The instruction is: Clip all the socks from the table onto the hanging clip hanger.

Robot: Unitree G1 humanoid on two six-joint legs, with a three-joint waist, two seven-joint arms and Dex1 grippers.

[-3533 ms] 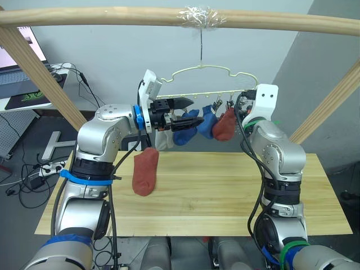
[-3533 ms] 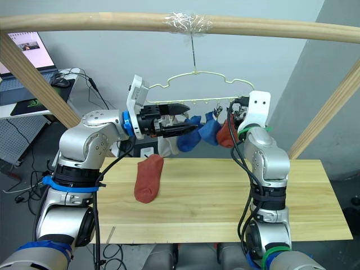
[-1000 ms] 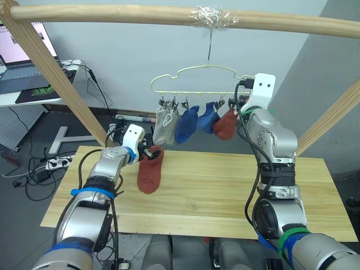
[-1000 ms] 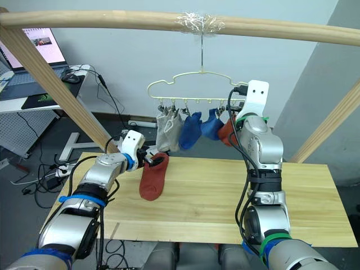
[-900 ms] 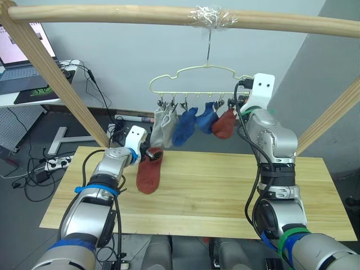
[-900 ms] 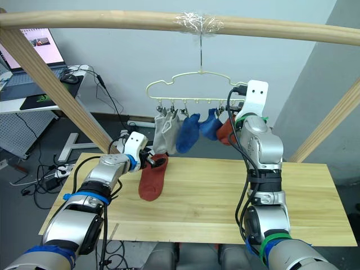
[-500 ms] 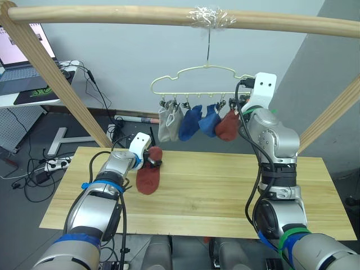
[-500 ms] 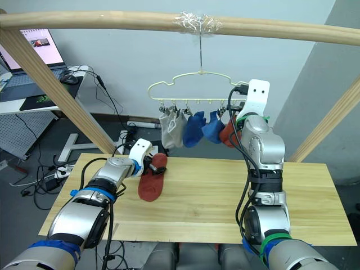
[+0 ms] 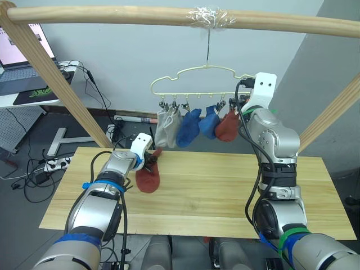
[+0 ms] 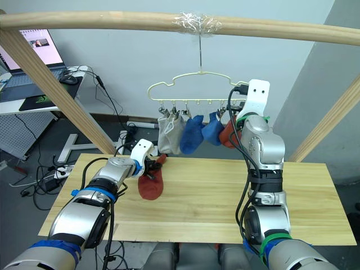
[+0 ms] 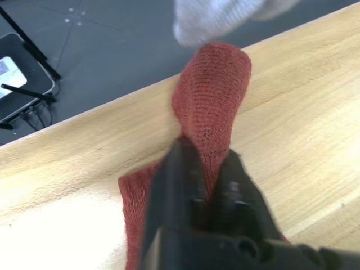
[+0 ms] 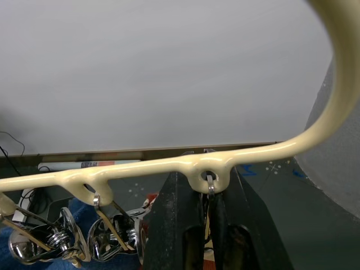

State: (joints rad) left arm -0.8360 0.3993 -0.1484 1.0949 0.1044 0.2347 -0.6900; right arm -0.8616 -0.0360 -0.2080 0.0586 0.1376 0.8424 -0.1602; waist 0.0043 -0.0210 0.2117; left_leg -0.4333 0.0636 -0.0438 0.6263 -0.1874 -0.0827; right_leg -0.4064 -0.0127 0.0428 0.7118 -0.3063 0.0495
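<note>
Left claw (image 11: 205, 185) is low over the left part of the tabletop (image 9: 225, 191), its two black fingers pinched together on a fold of the rust-red sock (image 9: 148, 175). In the left wrist view the fabric rises in a ridge between the fingertips, the cuff end lifted and pointing away from the claw, while the rest of the sock lies on the wood. The sock sits left of centre on the tabletop, below the left end of the row of hanging socks.

Clip hanger (image 9: 194, 76) hangs by its hook from the wooden pole (image 9: 112, 14), where the hook is wrapped in clear tape. Five socks hang from its clips, left to right: two light grey socks (image 9: 164, 128) close together, a blue sock (image 9: 187, 128), a second blue sock (image 9: 210, 122), and a rust-red sock at the right end (image 9: 227, 126).

Right claw (image 12: 205, 194) is raised at the right end of the hanger. In the right wrist view its fingers stand nearly together just behind the hanger's lower bar, either side of the wire of the end clip (image 12: 209, 183); whether they press on the clip cannot be told.

A laptop (image 9: 17, 56) sits on a white desk at far left.
</note>
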